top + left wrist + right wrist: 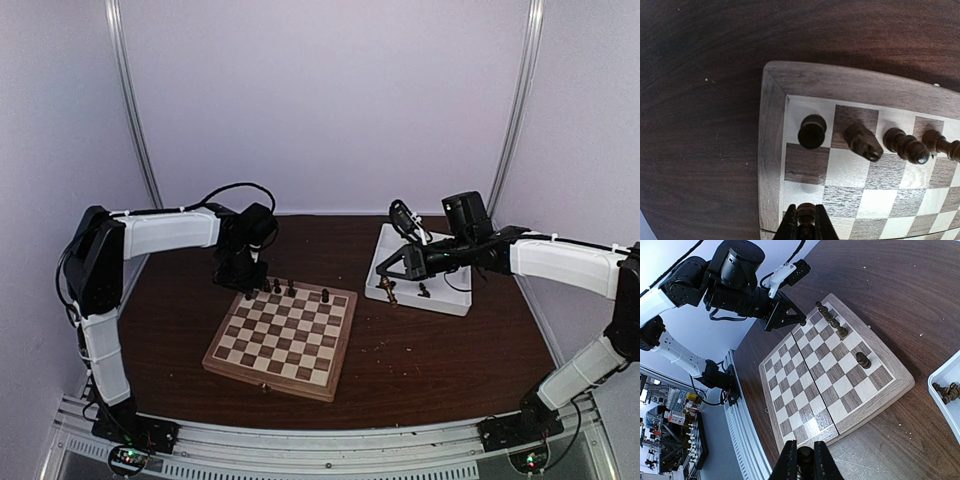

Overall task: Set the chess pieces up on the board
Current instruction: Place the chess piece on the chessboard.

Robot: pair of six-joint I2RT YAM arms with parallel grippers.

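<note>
The board point(283, 341) lies mid-table, with several dark chess pieces point(277, 288) along its far row and one more point(325, 296) to their right. My left gripper point(244, 280) hovers over the board's far left corner, shut on a dark piece point(805, 214). In the left wrist view a rook point(812, 131), a knight point(863, 142) and two more pieces point(905, 145) stand on that row. My right gripper point(386, 276) hangs by the tray's left edge, shut on a dark piece point(805, 457), with the board point(826, 371) ahead of it.
The white tray point(441, 304) sits at the right back of the table and holds a few dark pieces point(946, 391). The dark wooden table point(440, 360) ends in an aluminium rail at the front. Pale walls surround the cell.
</note>
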